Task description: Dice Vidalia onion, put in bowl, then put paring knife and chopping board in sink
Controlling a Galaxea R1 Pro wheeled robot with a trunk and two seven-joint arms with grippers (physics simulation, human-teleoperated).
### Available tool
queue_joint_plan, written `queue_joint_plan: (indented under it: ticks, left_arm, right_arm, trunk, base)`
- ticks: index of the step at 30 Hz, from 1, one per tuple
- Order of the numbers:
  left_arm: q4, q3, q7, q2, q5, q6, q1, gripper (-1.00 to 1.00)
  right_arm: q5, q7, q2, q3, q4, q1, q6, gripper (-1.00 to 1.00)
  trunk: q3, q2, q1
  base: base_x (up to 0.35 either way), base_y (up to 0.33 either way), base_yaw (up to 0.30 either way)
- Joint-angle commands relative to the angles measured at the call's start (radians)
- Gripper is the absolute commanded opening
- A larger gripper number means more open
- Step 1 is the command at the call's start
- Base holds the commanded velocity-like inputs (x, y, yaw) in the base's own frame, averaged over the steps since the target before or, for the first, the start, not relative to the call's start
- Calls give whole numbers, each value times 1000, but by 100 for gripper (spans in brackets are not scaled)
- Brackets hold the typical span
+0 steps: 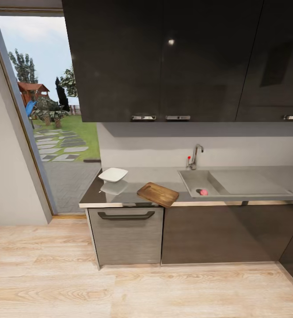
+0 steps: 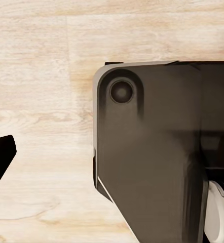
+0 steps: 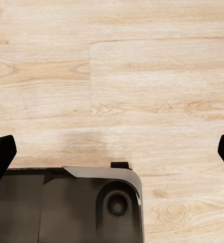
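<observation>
- Onion point(image 1: 203, 192) in the sink point(image 1: 234, 193), far beyond the fingers: likely small, round, firm, slick; pinch across its middle.
- Right fingers point(image 3: 2, 154) spread wide over floor; left's spread unclear.

My left gripper point(image 2: 112, 152) points straight down, and in its wrist view one dark fingertip point(image 2: 0, 157) shows at the frame's edge with the dark rounded corner of my own base point(image 2: 152, 152) lying below it. My right gripper point(image 3: 112, 149) also hangs pointing down with its jaws spread wide, one dark fingertip point(image 3: 0, 154) at either edge of its wrist view, above another corner of my base point(image 3: 81, 202).
</observation>
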Motion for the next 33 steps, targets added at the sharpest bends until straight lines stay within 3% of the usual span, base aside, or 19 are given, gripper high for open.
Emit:
queue_joint_plan:
  ticks: [1, 33]
  left_arm:
    - [0, 0, 0, 0, 1, -3, 0, 100]
    - [-1, 0, 0, 0, 1, -3, 0, 100]
  right_arm:
    - [-1, -3, 0, 1, 1, 0, -3, 100]
    - [-1, -3, 0, 1, 1, 0, -3, 100]
  trunk:
    - [0, 0, 0]
    - [0, 0, 0]
  base:
    - [0, 0, 0]
    - [0, 0, 0]
